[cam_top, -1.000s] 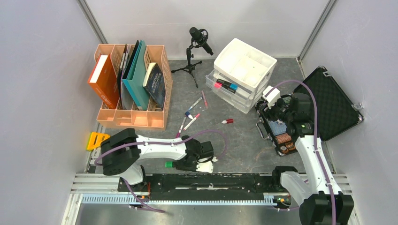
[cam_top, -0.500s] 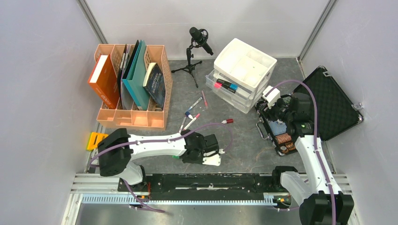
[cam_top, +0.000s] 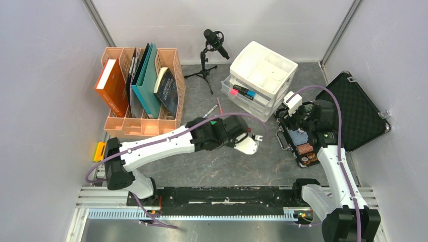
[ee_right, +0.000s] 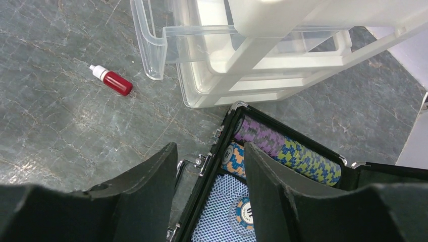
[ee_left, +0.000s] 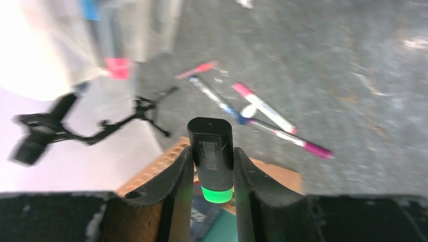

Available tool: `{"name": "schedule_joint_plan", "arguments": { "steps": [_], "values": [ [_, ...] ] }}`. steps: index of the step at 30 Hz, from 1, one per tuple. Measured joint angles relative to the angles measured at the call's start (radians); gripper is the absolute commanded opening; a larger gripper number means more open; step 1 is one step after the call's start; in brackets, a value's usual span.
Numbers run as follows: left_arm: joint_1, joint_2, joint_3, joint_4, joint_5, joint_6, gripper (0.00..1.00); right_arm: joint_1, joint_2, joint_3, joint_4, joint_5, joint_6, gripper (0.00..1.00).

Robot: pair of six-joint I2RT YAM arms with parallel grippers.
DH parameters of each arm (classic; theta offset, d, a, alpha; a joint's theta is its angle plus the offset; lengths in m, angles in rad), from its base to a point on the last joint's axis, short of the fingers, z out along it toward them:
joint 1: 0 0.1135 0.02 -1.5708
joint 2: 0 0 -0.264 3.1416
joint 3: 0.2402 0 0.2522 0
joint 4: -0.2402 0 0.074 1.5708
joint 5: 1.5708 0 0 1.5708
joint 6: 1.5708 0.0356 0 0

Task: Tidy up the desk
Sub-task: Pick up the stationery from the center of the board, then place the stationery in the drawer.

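The counter (cam_top: 237,169) lies flat, boxed in by grey walls on the left, back and right, with an aluminium rail (cam_top: 217,194) along my near edge. From above it spreads wider left to right than near to far. My best open room is the bare strip between the rail and the left arm.

The back left is taken by the rack (cam_top: 144,96) of books and the back middle by the mic (cam_top: 213,40) on its tripod. The drawers (cam_top: 260,75) stand right of that, and the open case (cam_top: 353,108) fills the right edge.

My left claw (ee_left: 211,154) is clamped on a black marker (ee_left: 210,133). The marker runs across the fingers, black end toward the wrist camera and green end away from it. The claw hangs over the middle of the counter, with the loose pens (ee_left: 262,108) lying ahead of it.

My right claw (ee_right: 208,161) stands open with nothing in it, above the case's corner beside the drawers, where rows of chips (ee_right: 287,151) show. A red bottle (ee_right: 113,83) lies on the counter near a pulled-out clear drawer.

The left wrist view is smeared, so the drawers and mic are only blurs there. From above, the left arm covers most of the pens and the bottle. A yellow thing (cam_top: 99,150) at the left edge is half behind the arm, and I cannot name it.
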Motion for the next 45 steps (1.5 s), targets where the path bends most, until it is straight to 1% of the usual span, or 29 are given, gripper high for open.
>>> {"name": "schedule_joint_plan", "arguments": {
  "steps": [2, 6, 11, 13, 18, 21, 25, 27, 31, 35, 38, 40, 42, 45],
  "values": [
    [0.024, 0.012, 0.078, 0.026, -0.008, 0.078, 0.09, 0.0, 0.0, 0.0, 0.0, 0.0, 0.004, 0.57],
    [0.085, 0.047, 0.194, 0.11, -0.014, 0.232, 0.09, 0.0, 0.0, 0.0, 0.0, -0.008, 0.01, 0.57],
    [0.159, 0.175, 0.366, 0.146, 0.014, 0.379, 0.08, 0.0, 0.0, 0.0, 0.0, -0.025, 0.01, 0.57],
    [0.183, 0.242, 0.433, 0.16, 0.031, 0.418, 0.08, 0.0, 0.0, 0.0, 0.0, -0.031, 0.01, 0.56],
    [0.226, 0.377, 0.544, 0.179, 0.068, 0.496, 0.08, 0.0, 0.0, 0.0, 0.0, -0.037, 0.006, 0.57],
    [0.242, 0.433, 0.581, 0.182, 0.084, 0.529, 0.09, 0.0, -0.001, 0.0, 0.0, -0.037, 0.001, 0.56],
    [0.253, 0.48, 0.588, 0.19, 0.095, 0.57, 0.1, 0.0, -0.005, -0.002, 0.0, -0.037, -0.006, 0.56],
    [0.257, 0.497, 0.592, 0.2, 0.104, 0.582, 0.13, 0.0, -0.01, -0.006, 0.0, -0.036, -0.011, 0.56],
    [0.258, 0.52, 0.604, 0.204, 0.106, 0.601, 0.28, 0.0, -0.012, -0.013, -0.001, -0.032, -0.016, 0.56],
    [0.262, 0.525, 0.609, 0.204, 0.106, 0.605, 0.37, 0.0, -0.012, -0.013, -0.001, -0.03, -0.018, 0.56],
    [0.266, 0.531, 0.616, 0.21, 0.106, 0.607, 0.47, 0.0, -0.011, -0.013, -0.001, -0.03, -0.017, 0.56],
    [0.269, 0.535, 0.62, 0.214, 0.106, 0.609, 0.52, 0.0, -0.011, -0.013, -0.001, -0.029, -0.016, 0.56],
    [0.27, 0.536, 0.621, 0.219, 0.106, 0.611, 0.56, -0.001, -0.011, -0.013, -0.001, -0.029, -0.016, 0.56],
    [0.27, 0.536, 0.621, 0.226, 0.105, 0.611, 0.6, -0.001, -0.011, -0.013, 0.0, -0.03, -0.012, 0.56]
  ]
}}
